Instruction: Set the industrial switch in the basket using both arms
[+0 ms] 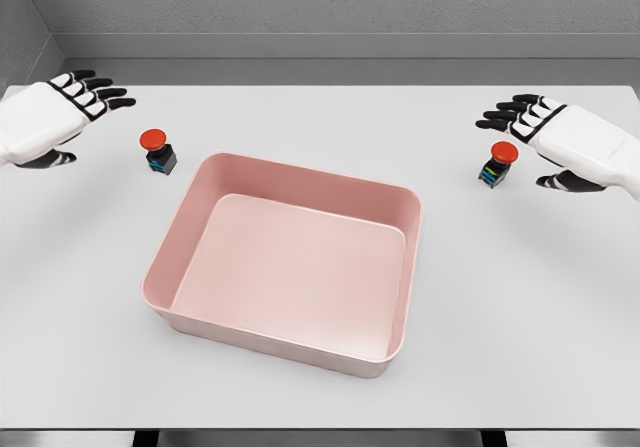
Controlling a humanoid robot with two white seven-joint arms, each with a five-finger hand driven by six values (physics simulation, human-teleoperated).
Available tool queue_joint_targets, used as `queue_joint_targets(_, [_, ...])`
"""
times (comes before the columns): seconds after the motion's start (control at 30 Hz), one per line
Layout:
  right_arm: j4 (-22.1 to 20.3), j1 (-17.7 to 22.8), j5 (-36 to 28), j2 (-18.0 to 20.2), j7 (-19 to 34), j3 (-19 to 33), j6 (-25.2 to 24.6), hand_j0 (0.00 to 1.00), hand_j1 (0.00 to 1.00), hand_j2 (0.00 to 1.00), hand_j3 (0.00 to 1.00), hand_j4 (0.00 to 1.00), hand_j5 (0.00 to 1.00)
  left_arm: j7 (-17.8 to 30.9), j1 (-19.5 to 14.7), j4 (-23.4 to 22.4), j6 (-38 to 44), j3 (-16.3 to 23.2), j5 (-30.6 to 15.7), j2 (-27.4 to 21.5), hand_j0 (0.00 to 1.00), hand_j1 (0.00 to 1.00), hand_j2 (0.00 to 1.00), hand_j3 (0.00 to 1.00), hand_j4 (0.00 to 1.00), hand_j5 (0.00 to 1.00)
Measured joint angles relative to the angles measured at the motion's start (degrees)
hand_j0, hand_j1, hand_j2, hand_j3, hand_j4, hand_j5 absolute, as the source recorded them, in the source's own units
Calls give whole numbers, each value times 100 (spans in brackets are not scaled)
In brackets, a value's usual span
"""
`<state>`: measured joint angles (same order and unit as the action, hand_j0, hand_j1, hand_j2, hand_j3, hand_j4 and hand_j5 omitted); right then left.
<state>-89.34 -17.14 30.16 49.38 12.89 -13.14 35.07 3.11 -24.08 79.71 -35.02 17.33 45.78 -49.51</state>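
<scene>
Here we are over a pale grey table (320, 117), and sitting square in the middle of it is a pink basket (190, 222) — a shallow rectangular tub with rounded corners, turned a touch off square. There are 2 industrial switches on the table, each a small dark block capped with a red mushroom button. The left switch (158, 153) stands upright just beyond the basket's far-left corner, close to the rim but not touching it. The right switch (497, 164) stands upright too, off to the right of the basket's far-right corner and set a little further from the rim, with some blue visible on its body. Both are outside the basket, resting on the tabletop. Now the hands: the left hand (50, 117) comes in from the left edge, white with black fingers, and those fingers are spread wide and pointing right toward the left switch — holding nothing, and apart from it. Over on the other side the right hand (565, 137) mirrors it, fingers fanned open and pointing left, its thumb hanging low beside the right switch, near it but with a gap showing between them.
</scene>
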Motion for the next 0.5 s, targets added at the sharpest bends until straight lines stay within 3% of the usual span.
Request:
queue_joint_targets(0.27, [107, -88, -2, 31, -5, 2, -1, 100, 100, 100, 100, 100, 100, 0, -61, -9, 0, 26, 40, 43, 100, 100, 100, 100, 100, 100])
queue_joint_targets(0.43, [449, -211, 93, 23, -3, -29, -1, 100, 100, 100, 100, 100, 100, -1, -545, -268, 1, 294, 145, 194, 100, 100, 100, 100, 100, 100])
queue_joint_targets(0.5, [534, -308, 161, -9, -1, -89, -1, 100, 100, 100, 100, 100, 100, 0, -554, -370, 0, 415, 200, 264, 100, 100, 100, 100, 100, 100])
